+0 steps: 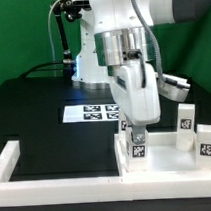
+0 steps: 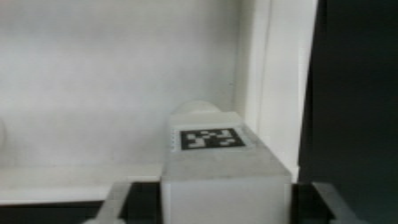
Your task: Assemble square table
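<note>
My gripper (image 1: 136,140) is shut on a white leg block (image 1: 137,149) with a black-and-white tag and holds it upright over the near left corner of the white square panel (image 1: 167,162). In the wrist view the leg block (image 2: 222,165) stands between my fingers (image 2: 125,203), and my gripper (image 2: 226,208) is just above the panel (image 2: 107,90) and its raised rim (image 2: 270,70). Two more tagged leg blocks (image 1: 185,116) (image 1: 207,139) stand upright at the exterior view's right, by the panel's right side. I cannot see whether the held leg touches the panel.
The marker board (image 1: 92,112) lies on the black work surface behind my arm. A long white bar (image 1: 37,174) frames the front and the exterior view's left corner. The arm's base (image 1: 86,54) stands at the back.
</note>
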`<action>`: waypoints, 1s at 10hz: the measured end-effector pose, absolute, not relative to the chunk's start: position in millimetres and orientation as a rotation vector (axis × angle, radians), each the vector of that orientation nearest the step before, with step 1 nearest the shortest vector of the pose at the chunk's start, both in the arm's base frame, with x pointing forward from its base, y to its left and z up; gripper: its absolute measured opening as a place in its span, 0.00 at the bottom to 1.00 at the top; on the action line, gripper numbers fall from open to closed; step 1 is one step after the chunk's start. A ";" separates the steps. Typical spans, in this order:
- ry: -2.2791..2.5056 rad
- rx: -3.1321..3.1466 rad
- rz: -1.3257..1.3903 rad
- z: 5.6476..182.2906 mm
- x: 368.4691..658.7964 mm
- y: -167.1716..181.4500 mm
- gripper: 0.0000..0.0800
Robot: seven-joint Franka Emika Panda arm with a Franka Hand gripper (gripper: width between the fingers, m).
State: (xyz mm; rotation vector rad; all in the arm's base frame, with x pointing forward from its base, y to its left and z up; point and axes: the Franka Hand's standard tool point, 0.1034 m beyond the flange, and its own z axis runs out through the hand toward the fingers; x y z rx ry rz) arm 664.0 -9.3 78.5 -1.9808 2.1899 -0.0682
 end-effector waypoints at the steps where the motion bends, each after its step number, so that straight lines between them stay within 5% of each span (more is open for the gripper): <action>1: 2.257 -1.900 -0.058 78.5 664.1 -9.1 0.37; 6: 2.377 -1.718 -0.033 76.9 665.0 -7.4 0.37; 7: 2.288 -1.850 -0.053 76.9 665.3 0.9 0.64; 8: 2.123 -2.047 -0.095 77.0 667.0 7.4 0.64; 9: 1.945 -2.232 -0.121 77.3 667.0 12.7 0.78; 10: 1.938 -2.240 -0.118 77.5 665.6 18.6 0.80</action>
